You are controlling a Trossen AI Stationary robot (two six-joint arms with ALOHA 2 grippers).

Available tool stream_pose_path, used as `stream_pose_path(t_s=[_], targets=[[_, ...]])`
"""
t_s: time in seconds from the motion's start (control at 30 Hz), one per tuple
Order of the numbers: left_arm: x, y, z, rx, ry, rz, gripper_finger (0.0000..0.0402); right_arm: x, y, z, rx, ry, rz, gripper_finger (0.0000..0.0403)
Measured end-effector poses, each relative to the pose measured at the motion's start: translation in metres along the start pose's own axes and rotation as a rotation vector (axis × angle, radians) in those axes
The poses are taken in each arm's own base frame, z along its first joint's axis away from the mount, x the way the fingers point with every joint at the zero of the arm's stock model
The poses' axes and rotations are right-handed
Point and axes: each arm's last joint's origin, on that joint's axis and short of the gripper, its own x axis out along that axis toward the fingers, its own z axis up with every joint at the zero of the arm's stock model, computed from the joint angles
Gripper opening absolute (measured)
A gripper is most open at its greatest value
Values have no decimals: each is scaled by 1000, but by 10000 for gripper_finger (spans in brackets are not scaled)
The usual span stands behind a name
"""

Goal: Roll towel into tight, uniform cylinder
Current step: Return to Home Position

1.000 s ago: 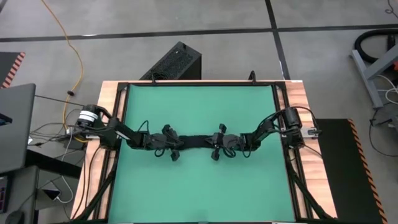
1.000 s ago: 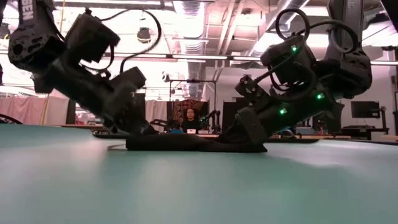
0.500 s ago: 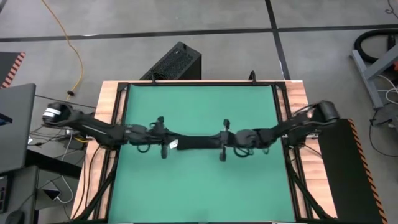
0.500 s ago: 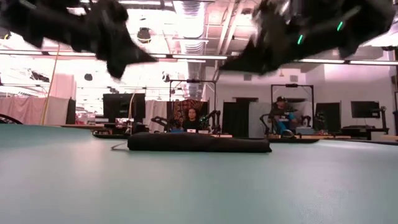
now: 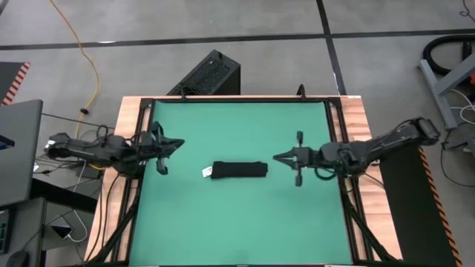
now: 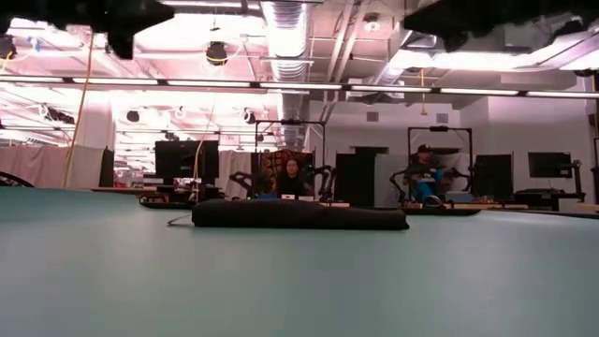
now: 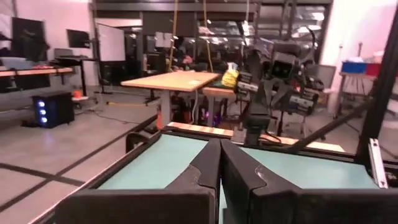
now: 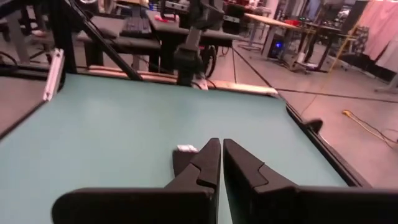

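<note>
Towel (image 5: 239,170): lay rolled, long axis left-right, between both grippers.
Left gripper (image 5: 176,143): pinched closed, empty, well off towel's left end.
Right gripper (image 5: 278,157): slightly open, empty, sat nearer.

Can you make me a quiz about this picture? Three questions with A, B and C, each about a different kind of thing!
1. Where is the towel? A on a shelf; B on the green mat; C on a chair.
2. What colour is its little tag? A white; B red; C blue.
3. How is the towel? A spread flat; B hanging up; C rolled into a log.
Answers: B, it lies mid-mat between the left gripper and the right gripper, touching neither; A, a white speck shows at one end; C, the low view shows one long, low roll.
</note>
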Motion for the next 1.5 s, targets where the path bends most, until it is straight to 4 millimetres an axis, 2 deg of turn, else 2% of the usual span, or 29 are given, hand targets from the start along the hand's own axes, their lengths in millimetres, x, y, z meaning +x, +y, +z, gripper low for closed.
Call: stream_pose_path(t_s=[0.23, 0.33, 0.4, 0.53, 0.67, 0.8, 0.93, 1.2, 1.33, 1.5], targets=[[-29, 14, -51, -73, -50, 40, 0, -33, -9, -60, 146, -89, -89, 40], [-33, 16, -66, -92, -59, 35, 0, -44, -11, -87, 201, -133, -102, 40], [-33, 15, -67, -83, -44, 34, 0, -50, -13, -100, 225, -170, -136, 40], [-33, 15, -63, -59, -21, 31, 0, -56, -18, -97, 209, -183, -216, 41], [-35, 17, -40, -51, -75, 39, 0, -67, -23, -85, 191, -294, -259, 41], [-39, 19, -22, -37, -55, 40, 0, -80, -29, -71, 195, -377, -273, 41], [-42, 21, -10, -40, -22, 24, 0, -97, -35, -54, 202, -387, -248, 40], [-42, 19, -16, -54, 34, -30, 0, -126, -45, -28, 199, -223, -137, 40], [-39, 16, -32, -79, 53, -67, 0, -119, -38, -45, 234, -131, -110, 40], [-35, 14, -56, -101, 82, -72, 0, -104, -25, -70, 257, -127, -84, 40]])
